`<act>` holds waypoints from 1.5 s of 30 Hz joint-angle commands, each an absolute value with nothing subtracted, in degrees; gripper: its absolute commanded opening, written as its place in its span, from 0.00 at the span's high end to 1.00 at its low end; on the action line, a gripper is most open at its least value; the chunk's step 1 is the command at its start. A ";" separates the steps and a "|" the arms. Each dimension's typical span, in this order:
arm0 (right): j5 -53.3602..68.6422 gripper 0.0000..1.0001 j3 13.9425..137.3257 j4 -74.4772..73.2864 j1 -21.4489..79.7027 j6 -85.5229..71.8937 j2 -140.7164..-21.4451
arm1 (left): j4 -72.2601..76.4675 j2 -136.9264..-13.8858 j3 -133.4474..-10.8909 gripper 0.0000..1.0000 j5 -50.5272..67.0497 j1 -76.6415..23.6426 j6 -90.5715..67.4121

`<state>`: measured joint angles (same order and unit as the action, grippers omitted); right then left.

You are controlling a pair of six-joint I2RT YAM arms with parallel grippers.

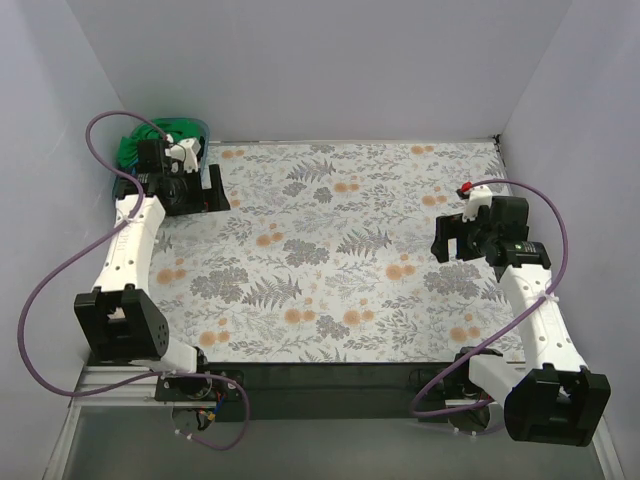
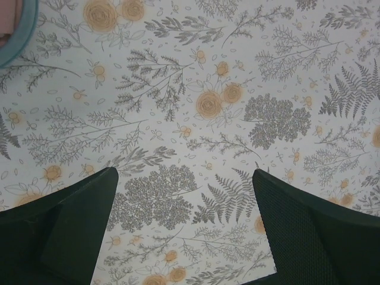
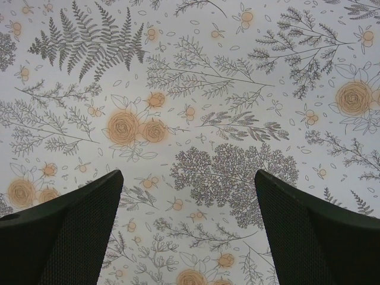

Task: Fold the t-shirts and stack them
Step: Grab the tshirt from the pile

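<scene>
Green t-shirt (image 1: 140, 140) lying in tub (image 1: 205, 130), I'm watching left gripper (image 2: 184, 171) and right gripper (image 3: 189, 172) both gaping wide, empty, over tablecloth (image 1: 340, 230).

You have bright, even, diffuse light in all three views, seemingly from overhead. The tablecloth (image 1: 340, 250) shows no glare and only faint, soft shadows beside the arms. The white walls (image 1: 330, 70) take a slight violet cast. In your wrist views the floral print is sharp, while the close dark fingers (image 2: 59, 237) at the bottom look a little soft.
</scene>
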<state>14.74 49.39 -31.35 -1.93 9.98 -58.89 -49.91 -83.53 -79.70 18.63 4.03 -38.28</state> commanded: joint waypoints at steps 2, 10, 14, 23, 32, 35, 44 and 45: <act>15.91 0.02 52.56 -29.62 -2.90 7.65 -58.97 | -50.62 -87.44 -86.38 0.03 18.02 4.13 -37.70; 18.46 0.02 52.65 -30.06 -3.34 8.79 -59.33 | -52.65 -100.35 -105.79 0.02 13.37 4.30 -38.23; 20.30 0.02 52.03 -30.23 -3.52 9.14 -59.59 | -52.73 -109.40 -120.03 0.02 12.30 5.27 -37.09; 22.67 0.02 52.82 -30.76 -4.04 9.40 -62.49 | -39.58 -122.61 -133.52 0.02 9.33 10.10 -36.30; 24.96 0.02 52.12 -30.67 -4.57 9.40 -65.47 | -19.97 -132.36 -133.25 0.02 9.49 17.57 -41.31; 25.05 0.02 52.38 -30.76 -4.66 9.40 -66.62 | -15.39 -135.61 -134.38 0.02 8.27 18.02 -39.82; 25.49 0.02 52.73 -30.76 -4.92 9.40 -69.78 | -6.07 -143.26 -134.38 0.02 4.31 18.11 -36.83; 25.31 0.02 52.82 -30.85 -4.92 9.40 -69.96 | -4.85 -143.96 -134.56 0.02 3.52 18.19 -36.74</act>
